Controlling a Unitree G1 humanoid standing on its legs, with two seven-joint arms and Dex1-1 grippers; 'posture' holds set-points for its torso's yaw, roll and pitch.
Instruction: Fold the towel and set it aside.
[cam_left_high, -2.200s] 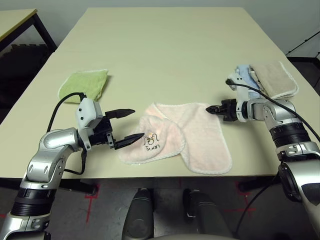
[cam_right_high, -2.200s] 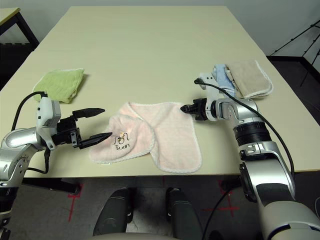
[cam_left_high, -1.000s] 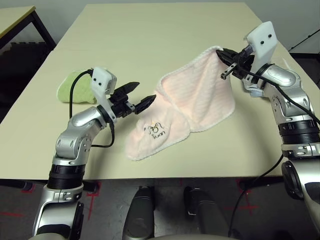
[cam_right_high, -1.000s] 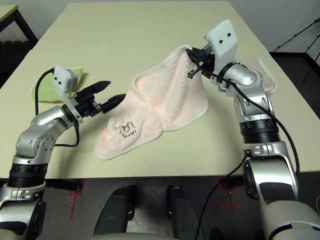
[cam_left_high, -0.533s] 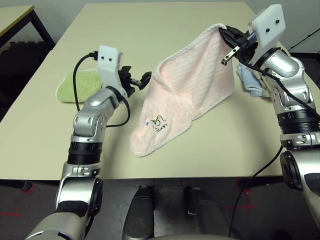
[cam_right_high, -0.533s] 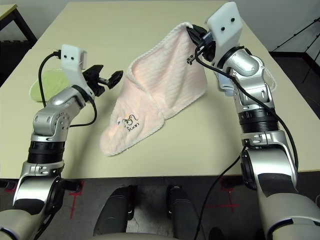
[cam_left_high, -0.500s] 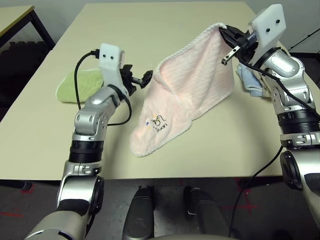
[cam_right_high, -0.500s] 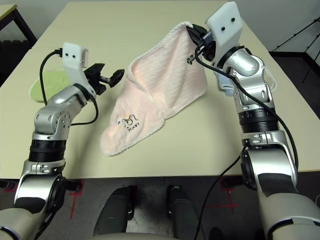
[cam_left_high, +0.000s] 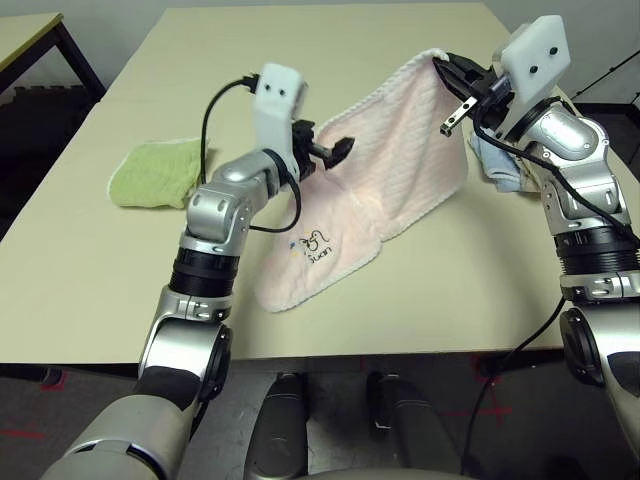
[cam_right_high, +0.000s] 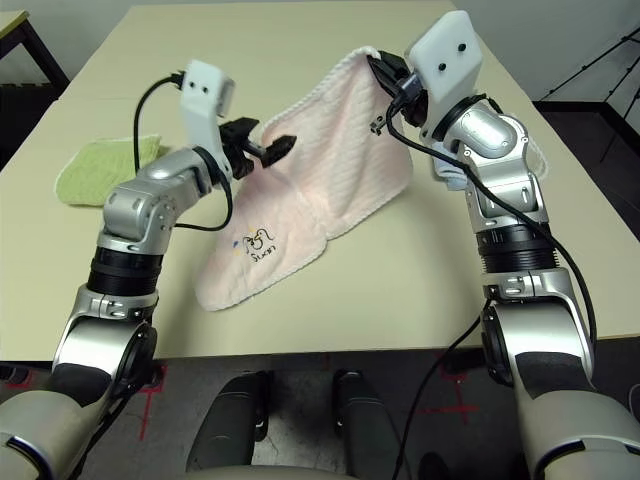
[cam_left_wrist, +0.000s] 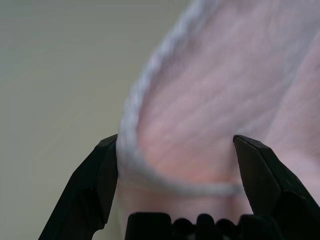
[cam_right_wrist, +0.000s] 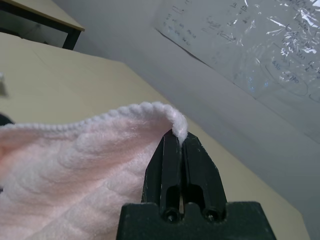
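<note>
Head view: right gripper (cam_left_high: 452, 78), clamped on the towel (cam_left_high: 390, 190), lifts one corner at two o'clock, the logo end resting on the table (cam_left_high: 320, 70). Left wrist view: left gripper (cam_left_wrist: 176, 165), fingers apart, straddles the white edging, seemingly to pinch it.

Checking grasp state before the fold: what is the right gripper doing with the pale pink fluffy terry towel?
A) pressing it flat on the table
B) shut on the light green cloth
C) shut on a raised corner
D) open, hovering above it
C: the right gripper is shut on a corner of the pale pink fluffy terry towel, holding it up off the table.
</note>
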